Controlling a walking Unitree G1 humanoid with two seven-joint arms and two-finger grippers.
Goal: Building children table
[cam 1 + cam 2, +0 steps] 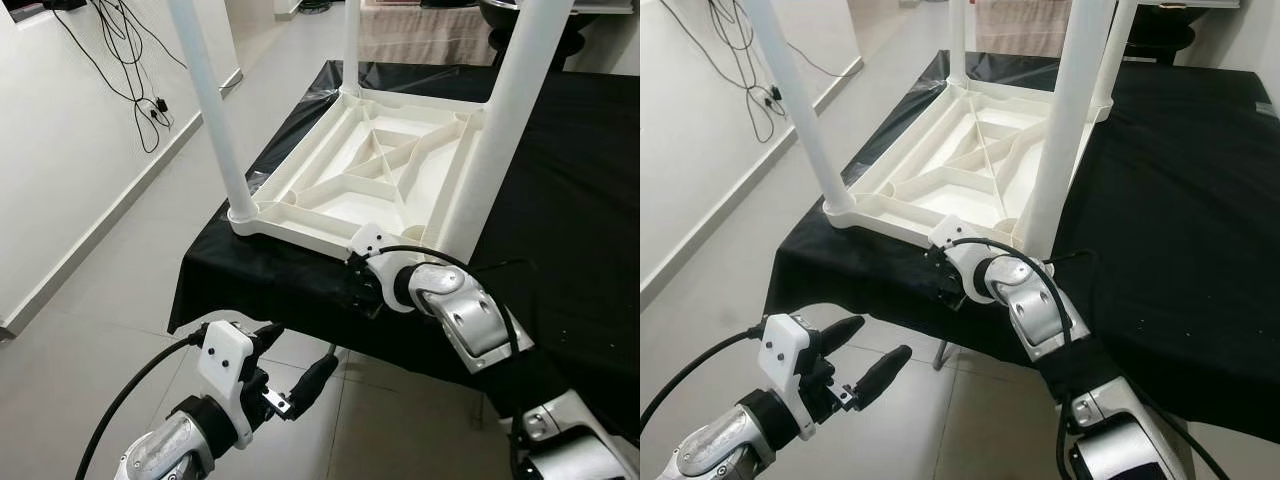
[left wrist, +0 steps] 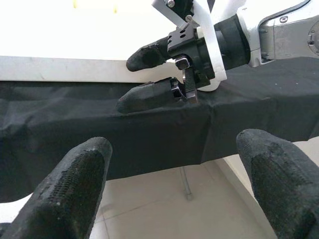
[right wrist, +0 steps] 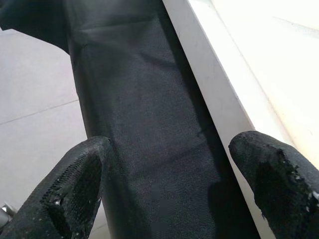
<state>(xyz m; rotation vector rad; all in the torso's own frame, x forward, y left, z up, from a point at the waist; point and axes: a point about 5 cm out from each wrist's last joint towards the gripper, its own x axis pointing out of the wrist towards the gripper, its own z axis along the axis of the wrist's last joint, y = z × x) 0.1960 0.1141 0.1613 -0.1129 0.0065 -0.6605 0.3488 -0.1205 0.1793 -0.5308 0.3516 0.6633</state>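
Resting upside-down on black-clothed bench, white plastic kids' table w/ legs up was approached by open right gripper; left gripper hung open below. Rim should be gripped squarely.

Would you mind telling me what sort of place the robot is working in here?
Probably a room in a home or a test space set up for assembly: a tiled floor, plain white walls with loose cables, and an upturned white children's table lying on a black-draped work surface.
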